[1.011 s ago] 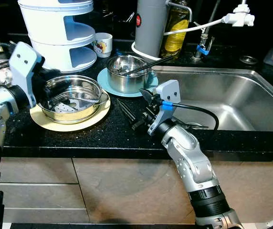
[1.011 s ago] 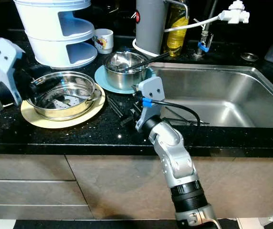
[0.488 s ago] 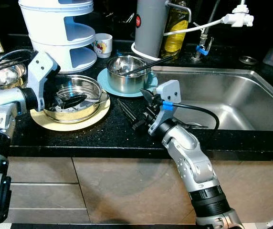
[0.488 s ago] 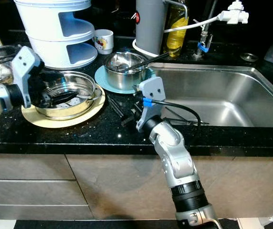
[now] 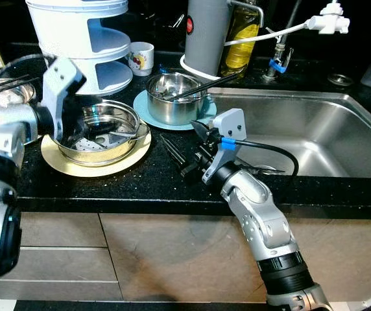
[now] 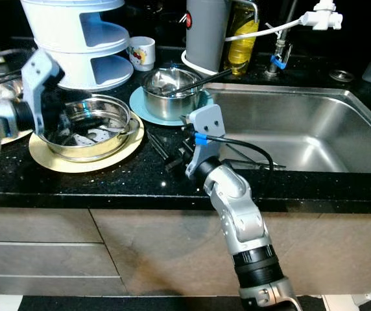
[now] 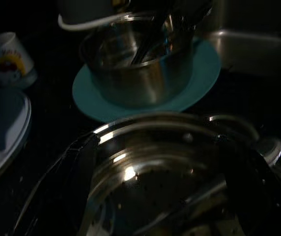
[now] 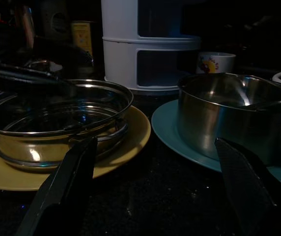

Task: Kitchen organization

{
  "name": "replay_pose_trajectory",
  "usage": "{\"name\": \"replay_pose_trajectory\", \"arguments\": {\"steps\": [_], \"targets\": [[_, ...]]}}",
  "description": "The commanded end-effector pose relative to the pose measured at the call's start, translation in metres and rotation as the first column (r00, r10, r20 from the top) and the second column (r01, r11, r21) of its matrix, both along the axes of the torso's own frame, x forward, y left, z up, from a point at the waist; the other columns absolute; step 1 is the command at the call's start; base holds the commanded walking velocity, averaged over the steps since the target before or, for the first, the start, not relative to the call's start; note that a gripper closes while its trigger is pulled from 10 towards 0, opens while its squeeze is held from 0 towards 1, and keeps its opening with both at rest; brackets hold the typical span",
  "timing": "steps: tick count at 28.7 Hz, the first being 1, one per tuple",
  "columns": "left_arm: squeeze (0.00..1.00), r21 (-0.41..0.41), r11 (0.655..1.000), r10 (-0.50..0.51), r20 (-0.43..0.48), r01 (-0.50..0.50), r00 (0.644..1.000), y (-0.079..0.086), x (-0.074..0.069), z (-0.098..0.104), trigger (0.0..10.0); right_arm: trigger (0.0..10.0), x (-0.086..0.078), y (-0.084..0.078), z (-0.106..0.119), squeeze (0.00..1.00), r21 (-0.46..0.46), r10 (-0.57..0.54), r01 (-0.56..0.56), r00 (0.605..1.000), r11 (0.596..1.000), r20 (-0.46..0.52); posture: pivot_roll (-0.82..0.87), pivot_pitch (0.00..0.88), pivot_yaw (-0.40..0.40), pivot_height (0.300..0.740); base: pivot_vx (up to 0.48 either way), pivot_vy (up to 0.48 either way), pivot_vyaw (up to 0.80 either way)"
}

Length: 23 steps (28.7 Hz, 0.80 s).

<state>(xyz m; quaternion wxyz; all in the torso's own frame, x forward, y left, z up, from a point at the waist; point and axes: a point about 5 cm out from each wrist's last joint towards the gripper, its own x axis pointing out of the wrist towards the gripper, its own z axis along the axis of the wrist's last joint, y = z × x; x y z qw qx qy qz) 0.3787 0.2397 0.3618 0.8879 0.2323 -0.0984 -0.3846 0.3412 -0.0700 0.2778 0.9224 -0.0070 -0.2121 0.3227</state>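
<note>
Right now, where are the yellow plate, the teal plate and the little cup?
yellow plate (image 5: 117,166): left eye view, bare front rim.
teal plate (image 5: 141,103): left eye view, rim left of the pot.
little cup (image 5: 140,59): left eye view, its printed side.

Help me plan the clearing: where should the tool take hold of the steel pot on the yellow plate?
On the thin rim of the steel pot, from above, one finger inside and one outside: it sits upright and open on the yellow plate, too wide to span.

1. Shiny steel steamer pot (image 5: 102,132) on a pale yellow plate (image 5: 69,165).
2. Steel saucepan (image 5: 170,98) on a teal plate (image 5: 148,106).
3. Black speckled table (image 5: 127,181).
4. White tiered rack (image 5: 85,39).
</note>
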Motion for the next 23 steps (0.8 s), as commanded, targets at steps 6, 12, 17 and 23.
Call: {"name": "replay_pose_trajectory", "arguments": {"steps": [6, 12, 17, 23], "targets": [[0.00, 0.070, 0.996, -0.051, -0.119, 0.060, 0.992, -0.004, 0.001, -0.010, 10.0, 10.0, -0.001, -0.005, -0.003, 0.00, 0.013, -0.008, 0.008, 1.000, 1.000, -0.015, 0.06, 0.207, -0.028, 0.740, 0.000, 0.000, 0.00], [0.00, 0.124, 0.986, -0.083, -0.191, 0.108, 0.978, -0.005, 0.000, -0.013, 10.0, 10.0, -0.002, -0.006, -0.002, 0.00, 0.014, -0.011, 0.011, 1.000, 1.000, -0.015, 0.06, 0.203, -0.028, 0.740, 0.000, 0.000, 0.00], [0.00, 0.210, 0.974, -0.047, -0.206, 0.091, 0.977, -0.001, -0.002, -0.010, 10.0, 10.0, -0.002, -0.005, -0.002, 0.00, 0.016, -0.010, 0.010, 1.000, 1.000, -0.016, 0.06, 0.203, -0.027, 0.740, 0.000, 0.000, 0.00], [0.00, 0.281, 0.955, -0.033, -0.201, 0.090, 0.979, -0.003, -0.002, -0.007, 10.0, 10.0, -0.002, -0.005, -0.002, 0.00, 0.018, -0.011, 0.011, 1.000, 1.000, -0.018, 0.06, 0.204, -0.026, 0.740, 0.000, 0.000, 0.00]]}}
